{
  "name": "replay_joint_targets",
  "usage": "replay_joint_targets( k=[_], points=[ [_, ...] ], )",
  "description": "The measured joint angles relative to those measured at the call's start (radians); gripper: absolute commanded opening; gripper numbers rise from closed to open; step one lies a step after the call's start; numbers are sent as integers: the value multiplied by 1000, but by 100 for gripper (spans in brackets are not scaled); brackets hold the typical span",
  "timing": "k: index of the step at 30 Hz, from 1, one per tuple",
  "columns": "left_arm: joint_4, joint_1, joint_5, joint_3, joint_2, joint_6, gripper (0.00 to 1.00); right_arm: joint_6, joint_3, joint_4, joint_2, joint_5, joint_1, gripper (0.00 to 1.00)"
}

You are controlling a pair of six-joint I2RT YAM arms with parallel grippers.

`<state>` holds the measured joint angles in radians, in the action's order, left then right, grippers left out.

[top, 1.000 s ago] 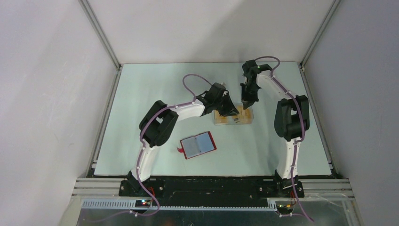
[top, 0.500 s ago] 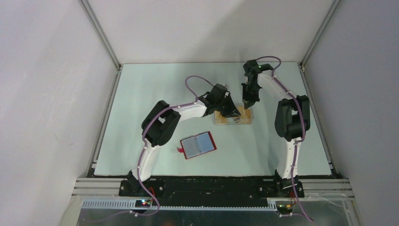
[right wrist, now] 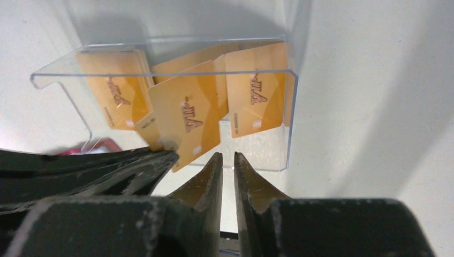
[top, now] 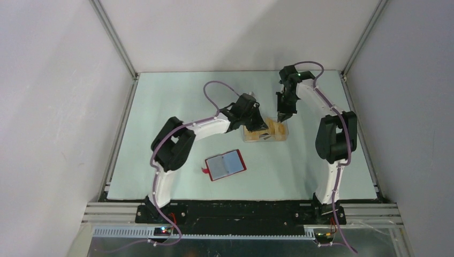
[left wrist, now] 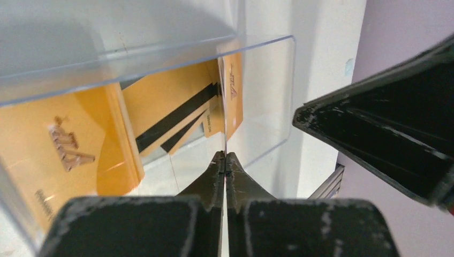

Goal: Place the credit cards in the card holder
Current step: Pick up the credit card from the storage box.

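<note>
Inside the clear box [right wrist: 59, 70], beyond the open card holder [top: 226, 165], the credit cards [right wrist: 254, 96] look thin, stiff, light & slick, so pinch a free corner, as your L gripper [left wrist: 225, 159], clamped on one tilted card [right wrist: 187, 120], does; R gripper [right wrist: 227, 160] sits barely apart, empty.

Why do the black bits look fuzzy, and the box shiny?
Left wrist view: the left tool sits too near the lens, so its base blurs; the clear box wall glares pale. Right wrist view: credit cards sharp, soft shadow behind the box.
</note>
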<state>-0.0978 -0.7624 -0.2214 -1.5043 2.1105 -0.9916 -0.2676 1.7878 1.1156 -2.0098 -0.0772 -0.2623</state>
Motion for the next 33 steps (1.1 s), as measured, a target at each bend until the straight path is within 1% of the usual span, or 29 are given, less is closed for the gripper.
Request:
replay_joint_targets(
  k=[1, 3, 7, 10, 14, 16, 19, 22, 25, 30, 33],
  points=[
    [-16, 1, 19, 12, -33, 9, 0, -1, -3, -1, 11, -10, 2, 27],
    [-30, 3, 37, 24, -79, 25, 0, -2, -14, -7, 34, -29, 6, 33],
    [-33, 11, 59, 35, -151, 45, 0, -6, -52, -29, 76, -88, 23, 42],
    [-32, 21, 62, 42, -174, 51, 0, -9, -82, -47, 94, -137, 43, 51],
    [-29, 37, 58, 87, -183, 50, 0, -19, -146, -94, 121, -240, 89, 62],
    [-25, 47, 54, 119, -187, 50, 0, -27, -193, -124, 144, -302, 116, 64],
    [-19, 62, 43, 158, -199, 49, 0, -38, -260, -165, 175, -402, 159, 64],
    [-3, 73, 26, 177, -213, 49, 0, -51, -299, -206, 184, -482, 184, 60],
    [23, 80, 9, 190, -226, 46, 0, -65, -328, -249, 184, -558, 185, 56],
    [53, 82, -8, 215, -235, 31, 0, -99, -342, -315, 184, -671, 177, 54],
    [73, 82, -21, 224, -236, 22, 0, -122, -342, -349, 184, -712, 165, 53]
  ],
)
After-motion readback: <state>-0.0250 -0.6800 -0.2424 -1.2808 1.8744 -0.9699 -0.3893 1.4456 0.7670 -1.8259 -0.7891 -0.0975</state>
